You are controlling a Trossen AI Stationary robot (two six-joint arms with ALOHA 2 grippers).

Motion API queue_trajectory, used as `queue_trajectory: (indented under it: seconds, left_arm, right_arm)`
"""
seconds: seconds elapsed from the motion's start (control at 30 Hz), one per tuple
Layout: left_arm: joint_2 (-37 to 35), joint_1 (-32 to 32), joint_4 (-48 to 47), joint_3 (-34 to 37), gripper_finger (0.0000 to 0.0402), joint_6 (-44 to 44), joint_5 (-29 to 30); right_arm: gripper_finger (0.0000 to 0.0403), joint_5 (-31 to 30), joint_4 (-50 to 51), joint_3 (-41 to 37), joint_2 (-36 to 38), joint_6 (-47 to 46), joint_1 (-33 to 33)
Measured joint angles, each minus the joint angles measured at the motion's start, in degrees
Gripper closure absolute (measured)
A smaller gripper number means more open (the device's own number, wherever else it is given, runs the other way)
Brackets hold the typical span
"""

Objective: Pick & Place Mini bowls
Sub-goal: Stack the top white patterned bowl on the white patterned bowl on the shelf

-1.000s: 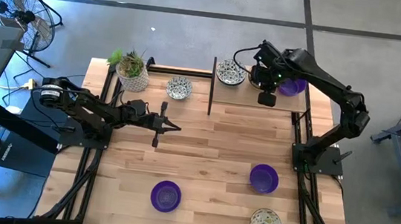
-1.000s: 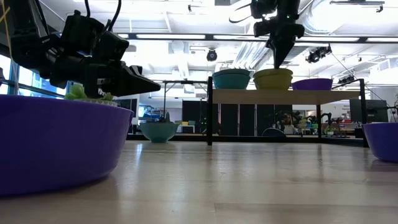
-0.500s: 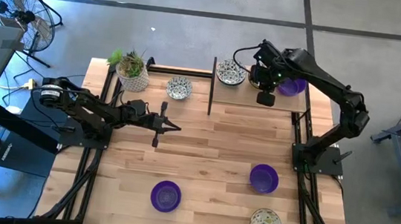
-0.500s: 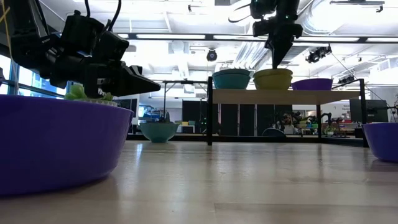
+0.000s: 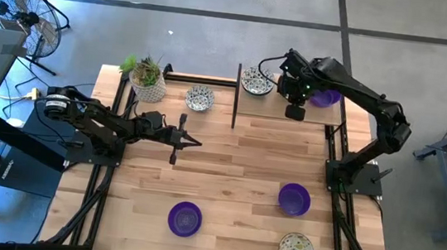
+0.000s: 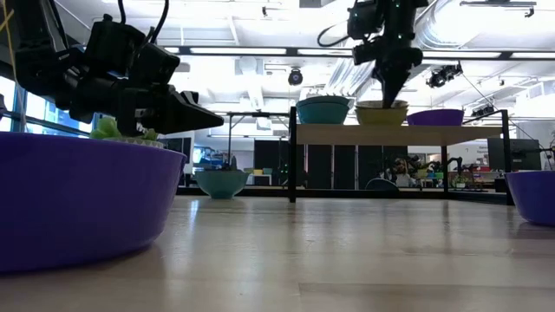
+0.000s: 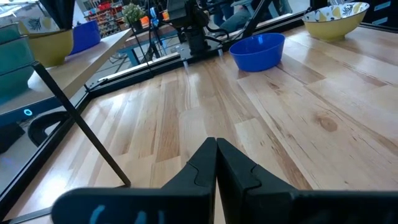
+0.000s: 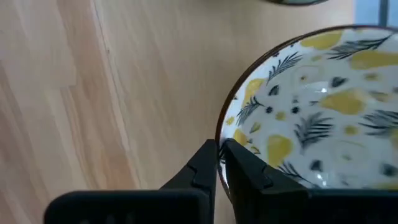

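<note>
The right gripper [image 8: 219, 163], fingers nearly shut and pinching the near rim of the yellow-leaf patterned mini bowl [image 8: 317, 118] on the raised shelf [image 5: 279, 108], has that bowl lying just ahead of its tips, while the left gripper [image 5: 192, 143] waits closed and empty over mid-table

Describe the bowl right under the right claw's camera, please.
The bowl is round and shallow, glossy white inside with yellow blobs and dark feathery leaves, edged by a thin dark rim. It sits tipped on the raised wooden shelf. The right gripper has its nearly shut fingers at the rim; whether they pinch it is unclear.
</note>
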State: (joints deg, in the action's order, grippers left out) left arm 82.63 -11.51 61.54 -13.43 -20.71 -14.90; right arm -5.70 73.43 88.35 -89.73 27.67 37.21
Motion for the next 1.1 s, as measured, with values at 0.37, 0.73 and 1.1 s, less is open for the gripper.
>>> queue_trajectory:
  seconds: [0.37,0.73,1.1]
  left_arm:
    - [0.00,0.00,0.02,0.00,0.0401,0.00,-0.02]
    - [0.00,0.00,0.03,0.00,0.0401,0.02,-0.07]
    - [0.00,0.00,0.05,0.00,0.0401,0.24,-0.11]
  right_arm:
    - [0.0374,0.27,0.79,6.42,0.09,0.67,-0.09]
    - [0.0400,-4.50,-1.90,6.41,-1.40,-2.47,4.77]
    - [0.0402,-0.62,-3.45,6.34,-8.83,-1.72,7.90]
